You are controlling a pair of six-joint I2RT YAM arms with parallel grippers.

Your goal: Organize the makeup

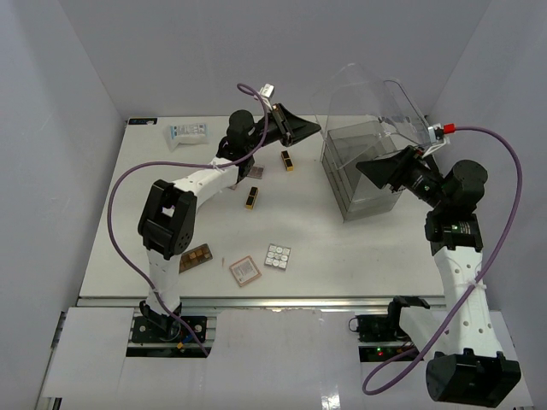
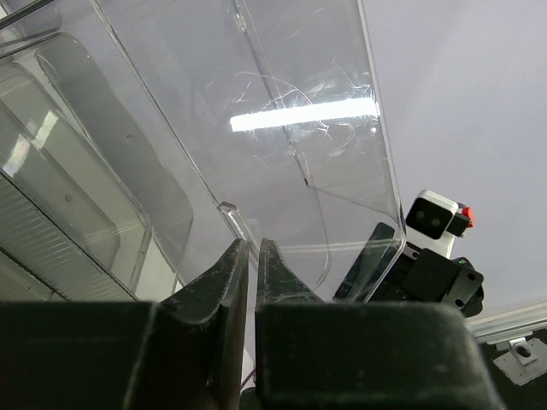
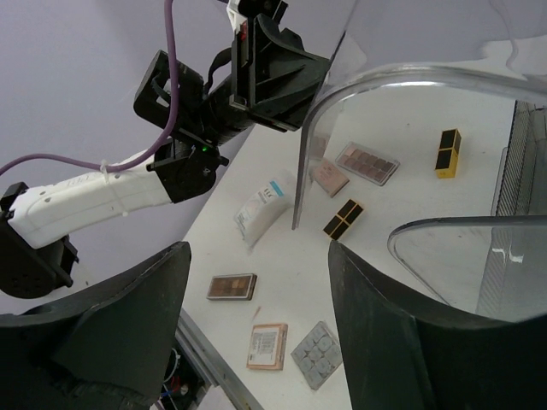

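Observation:
The makeup lies on the white table. A white-blue packet [image 1: 186, 134] [image 3: 266, 203] is at the back left. A brown palette [image 1: 197, 257] [image 3: 232, 287], a pinkish square compact [image 1: 244, 271] [image 3: 267, 345] and a silvery grid palette [image 1: 278, 255] [image 3: 318, 354] lie near the front. Two dark-gold pieces [image 1: 250, 199] [image 1: 289, 161] and a pink palette [image 3: 367, 162] lie mid-table. My left gripper [image 1: 309, 128] [image 2: 253, 248] is shut at the raised clear lid's [image 1: 376, 98] side edge, which runs into the thin gap between its fingertips. My right gripper [image 1: 386, 169] [image 3: 255, 256] is wide open and empty, in the air beside the box.
The large clear plastic box [image 1: 359, 171] stands at the back right with its domed lid tilted up. A second small pinkish item [image 3: 329, 177] lies beside the pink palette, partly under my left arm in the top view. Grey walls close in the table.

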